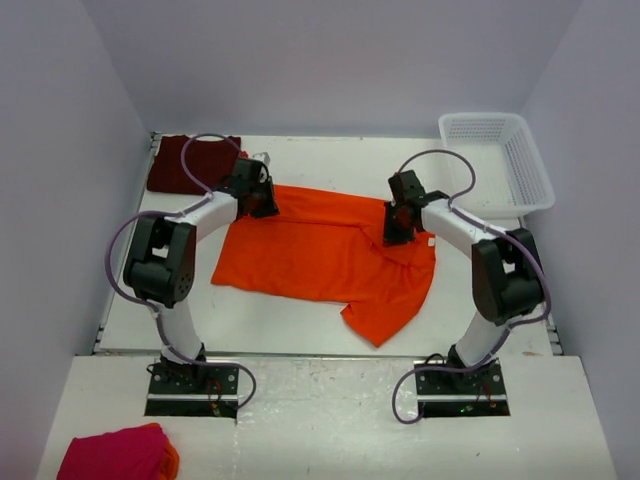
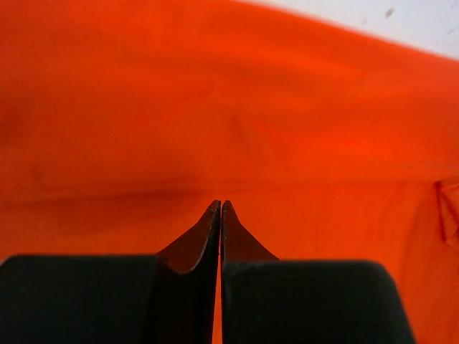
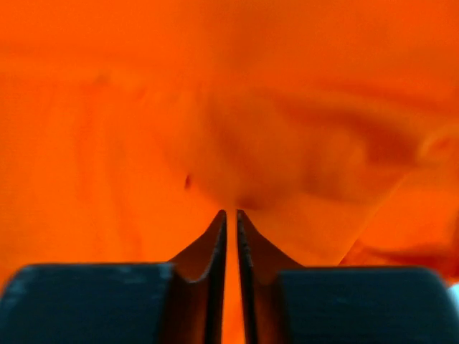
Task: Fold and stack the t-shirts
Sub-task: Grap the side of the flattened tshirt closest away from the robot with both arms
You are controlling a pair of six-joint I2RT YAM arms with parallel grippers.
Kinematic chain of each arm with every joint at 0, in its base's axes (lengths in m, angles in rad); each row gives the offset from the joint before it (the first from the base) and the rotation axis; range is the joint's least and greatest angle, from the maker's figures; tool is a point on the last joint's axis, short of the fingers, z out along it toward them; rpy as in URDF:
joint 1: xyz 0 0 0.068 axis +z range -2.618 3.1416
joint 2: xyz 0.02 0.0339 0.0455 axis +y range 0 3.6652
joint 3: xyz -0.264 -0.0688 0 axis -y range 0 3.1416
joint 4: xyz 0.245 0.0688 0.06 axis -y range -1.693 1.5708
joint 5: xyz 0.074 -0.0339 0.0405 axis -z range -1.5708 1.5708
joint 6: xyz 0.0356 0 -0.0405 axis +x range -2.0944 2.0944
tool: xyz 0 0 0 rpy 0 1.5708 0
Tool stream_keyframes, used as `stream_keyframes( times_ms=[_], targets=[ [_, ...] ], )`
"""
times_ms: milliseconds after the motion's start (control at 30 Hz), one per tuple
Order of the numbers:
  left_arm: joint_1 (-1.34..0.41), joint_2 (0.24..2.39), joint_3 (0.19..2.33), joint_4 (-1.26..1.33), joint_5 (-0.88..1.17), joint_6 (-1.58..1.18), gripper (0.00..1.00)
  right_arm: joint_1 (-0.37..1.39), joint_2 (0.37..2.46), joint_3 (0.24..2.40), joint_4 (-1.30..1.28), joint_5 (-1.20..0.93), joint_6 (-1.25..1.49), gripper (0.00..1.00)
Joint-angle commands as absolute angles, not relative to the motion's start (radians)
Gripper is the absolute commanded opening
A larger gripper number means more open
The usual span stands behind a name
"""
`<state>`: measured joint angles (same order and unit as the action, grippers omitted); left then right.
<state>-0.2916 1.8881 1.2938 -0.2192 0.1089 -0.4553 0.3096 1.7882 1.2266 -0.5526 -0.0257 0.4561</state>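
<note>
The orange t-shirt (image 1: pixel 320 255) lies spread out, its long axis running left to right. Towards its far edge the left gripper (image 2: pixel 220 208) and right gripper (image 3: pixel 231 215) are both closed, just above the cloth, one near each end. The maroon t-shirt (image 1: pixel 190 165) sits beyond its far-left corner.

Centre: spread t-shirt (image 1: pixel 320 255). Far-left corner: folded t-shirt (image 1: pixel 170 170). Far right: basket (image 1: pixel 498 160). Near-left corner: cloth bundle (image 1: pixel 115 455).
</note>
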Motion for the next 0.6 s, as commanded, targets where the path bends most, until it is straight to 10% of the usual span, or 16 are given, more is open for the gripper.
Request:
stream_keyframes(
  times_ms=[0, 267, 400, 567],
  targets=[
    [-0.291, 1.755, 1.185, -0.144, 0.077, -0.535, 0.0, 0.422, 1.588, 1.125, -0.482, 0.024, 0.483, 0.15],
    [-0.298, 1.623, 1.048, -0.132, -0.006, -0.545, 0.0, 0.612, 1.313, 0.885, -0.568, 0.133, 0.615, 0.32],
    [-0.36, 1.611, 1.025, -0.051, 0.191, -0.535, 0.0, 0.675, 1.208, 0.795, -0.563, 0.132, 0.667, 0.0],
    [-0.553, 1.687, 1.077, 0.052, 0.481, -0.537, 0.0, 0.759, 1.097, 0.759, -0.621, 0.238, 0.745, 0.0]
  ],
)
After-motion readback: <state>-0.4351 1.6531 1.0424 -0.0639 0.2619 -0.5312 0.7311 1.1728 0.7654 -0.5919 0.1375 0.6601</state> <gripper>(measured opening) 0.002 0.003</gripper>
